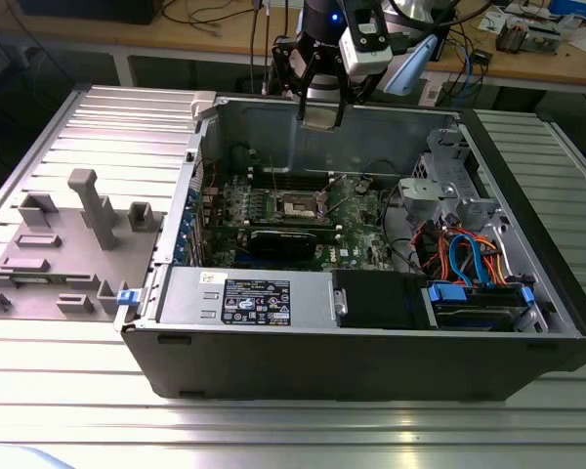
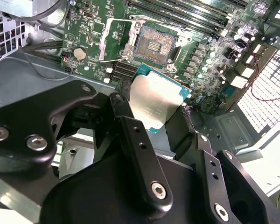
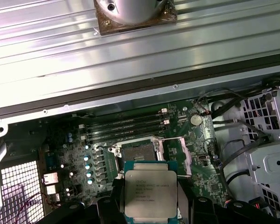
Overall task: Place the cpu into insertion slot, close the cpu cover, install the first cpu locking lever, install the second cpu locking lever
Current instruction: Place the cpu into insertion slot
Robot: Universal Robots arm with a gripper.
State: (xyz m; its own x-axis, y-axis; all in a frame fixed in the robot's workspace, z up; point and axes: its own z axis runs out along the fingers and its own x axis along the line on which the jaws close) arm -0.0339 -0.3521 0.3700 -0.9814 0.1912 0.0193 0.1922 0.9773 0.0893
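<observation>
Ribbed metal bench (image 1: 68,381), open computer case (image 1: 371,362) on it.
Exterior view: gripper (image 1: 322,109) over case, pinching cpu (image 1: 322,119), well above insertion slot (image 1: 298,203).
Second wrist view: cpu cover (image 2: 114,39) stands open, slot bare.
First wrist view: cpu flat between fingers, near slot, not touching.
Step 1 of 4 in hand, I judge; seating calls for square alignment and level descent.

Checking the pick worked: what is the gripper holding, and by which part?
The gripper holds the small flat square silver-topped cpu, clamped by two opposite side edges between its black fingers.
</observation>
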